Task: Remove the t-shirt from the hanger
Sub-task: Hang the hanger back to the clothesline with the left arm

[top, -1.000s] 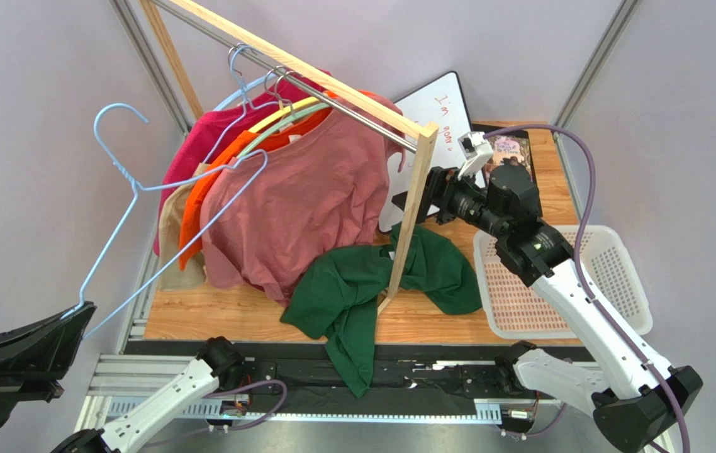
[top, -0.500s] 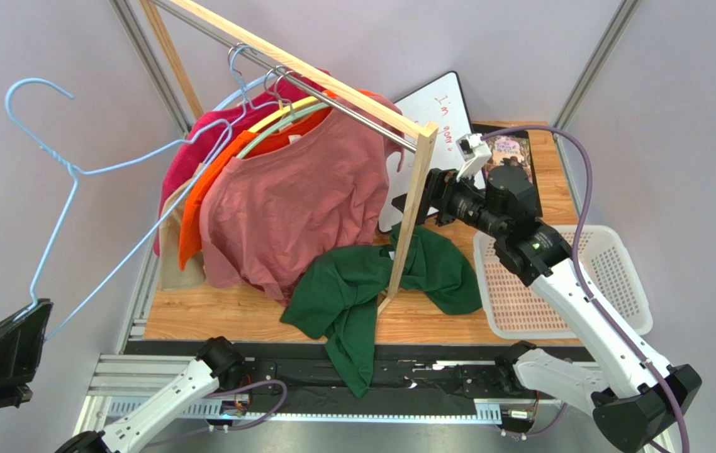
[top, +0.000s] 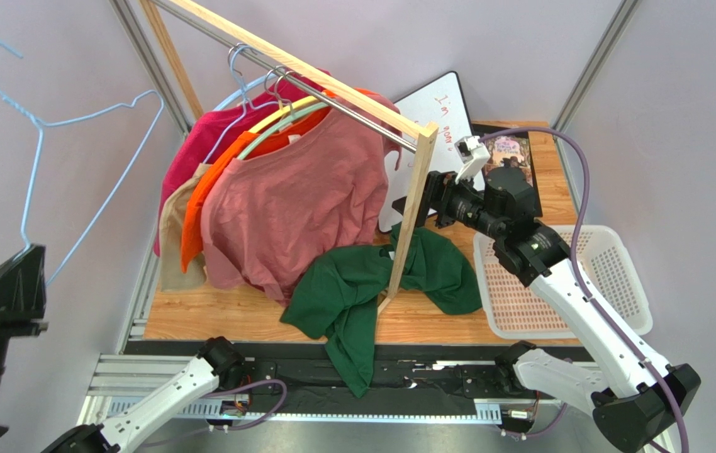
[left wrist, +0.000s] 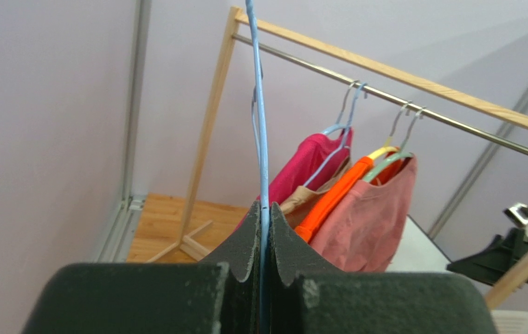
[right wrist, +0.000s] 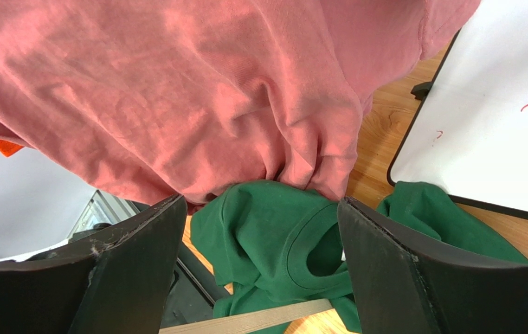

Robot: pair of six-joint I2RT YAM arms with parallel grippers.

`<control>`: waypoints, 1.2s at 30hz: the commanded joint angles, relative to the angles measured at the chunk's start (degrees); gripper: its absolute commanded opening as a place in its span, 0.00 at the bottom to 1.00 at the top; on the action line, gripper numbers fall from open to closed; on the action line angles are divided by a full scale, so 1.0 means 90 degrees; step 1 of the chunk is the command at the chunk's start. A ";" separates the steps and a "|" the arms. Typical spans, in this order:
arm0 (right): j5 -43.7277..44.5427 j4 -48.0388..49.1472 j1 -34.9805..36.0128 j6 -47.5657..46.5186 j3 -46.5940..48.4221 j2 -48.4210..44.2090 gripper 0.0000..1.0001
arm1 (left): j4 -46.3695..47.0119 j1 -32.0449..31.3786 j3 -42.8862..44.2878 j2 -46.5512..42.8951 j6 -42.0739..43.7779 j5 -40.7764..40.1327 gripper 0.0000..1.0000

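Left gripper [left wrist: 265,210]: jaws clamped on the blue hanger [left wrist: 260,104], held up bare at far left; its body is cut off by the top view's edge
Green t-shirt [top: 357,288]: off the hanger, crumpled on the bench [top: 229,316], spilling over the near edge, crossed by the rack post [top: 411,212]
Right gripper [right wrist: 260,205]: jaws wide apart, empty, facing the pink shirt [right wrist: 197,90]

A post of the rack [top: 412,212] covers a strip of the green shirt [top: 352,288]. A beige garment [top: 171,236] on the rack shows only an edge behind the pink shirt [top: 296,208]. The whiteboard's [top: 433,123] writing behind the rack is only partly in view. Far left of the rack, the picture's edge cuts the left gripper [top: 29,255]; its wrist view cuts the hanger's [left wrist: 264,174] top
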 commanded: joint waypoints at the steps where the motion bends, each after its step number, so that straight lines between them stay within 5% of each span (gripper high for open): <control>1: 0.0045 0.0020 -0.0011 -0.0188 -0.0041 -0.0157 0.86 | 0.0413 0.0007 -0.0164 0.1117 0.0426 -0.1052 0.00; 18: 0.0006 -0.0147 -0.0069 -0.0384 -0.0236 -0.0489 0.86 | 0.1360 0.0143 -0.0946 0.2543 0.0399 -0.1406 0.00; 21: -0.0023 -0.0146 -0.0089 -0.0384 -0.0256 -0.0518 0.86 | 0.0971 0.1058 -0.0741 0.2915 0.0048 -0.0373 0.00; 24: -0.0043 -0.0176 -0.0079 -0.0413 -0.0256 -0.0567 0.86 | 0.0862 0.2862 -0.0799 0.3052 -0.0411 0.1189 0.00; 30: -0.0092 -0.0273 -0.0099 -0.0471 -0.0227 -0.0587 0.87 | 0.1457 0.4436 -0.1345 0.2886 -0.0822 0.3036 0.00; 36: -0.0228 -0.0293 -0.0108 -0.0481 -0.0236 -0.0567 0.87 | 0.2491 0.7189 -0.2077 0.2935 -0.2003 0.6618 0.00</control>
